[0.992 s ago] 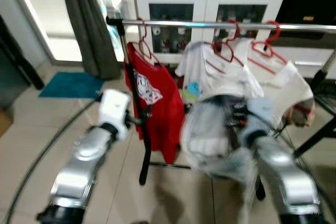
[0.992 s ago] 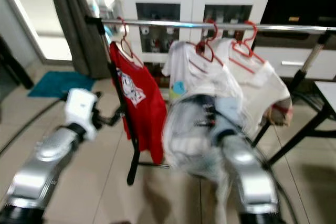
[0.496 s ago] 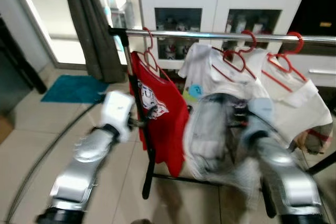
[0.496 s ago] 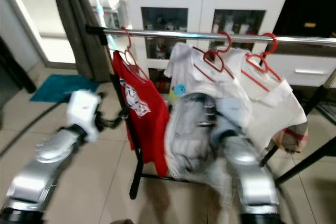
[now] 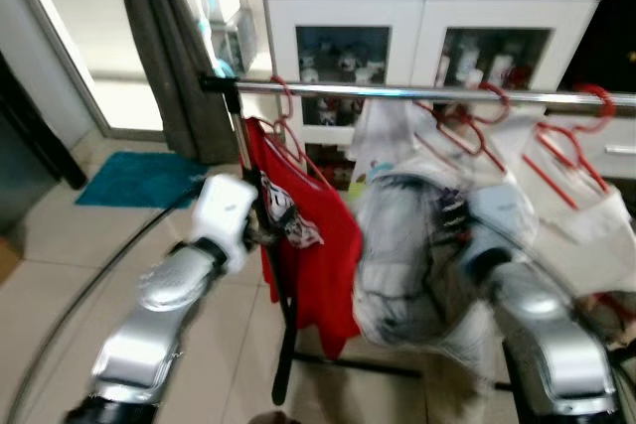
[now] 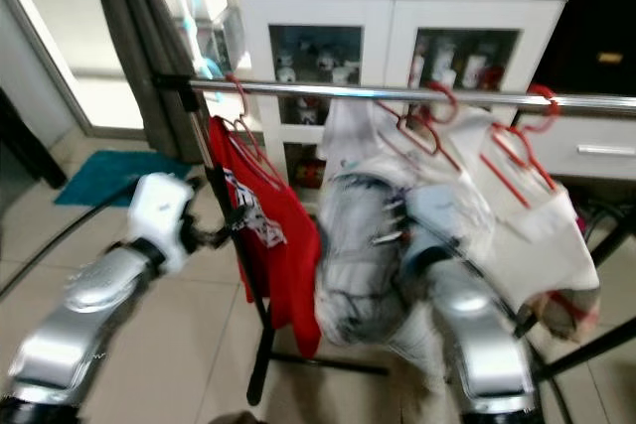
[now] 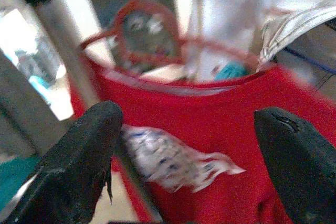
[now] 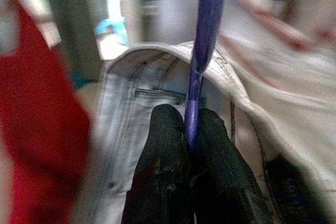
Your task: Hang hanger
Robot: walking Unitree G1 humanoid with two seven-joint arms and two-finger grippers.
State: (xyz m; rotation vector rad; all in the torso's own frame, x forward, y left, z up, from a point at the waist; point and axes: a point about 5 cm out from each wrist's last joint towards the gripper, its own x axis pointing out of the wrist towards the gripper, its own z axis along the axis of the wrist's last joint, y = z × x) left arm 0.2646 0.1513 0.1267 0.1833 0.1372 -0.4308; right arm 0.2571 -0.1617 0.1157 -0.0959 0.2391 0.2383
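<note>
Clothes rail [image 5: 417, 93], right fingers [image 8: 163, 150] pinching purple hanger [image 8: 202, 51]

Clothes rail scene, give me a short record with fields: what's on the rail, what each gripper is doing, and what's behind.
rail: silver bar on a black stand
on the rail: red shirt on a red hanger, nearest the upright; two white garments on red hangers further along
right gripper: fingers closed on a purple hanger carrying a pale grey garment, held below the bar
left gripper: fingers spread apart, facing the red shirt
behind: white cabinet with glass doors
floor: teal mat
</note>
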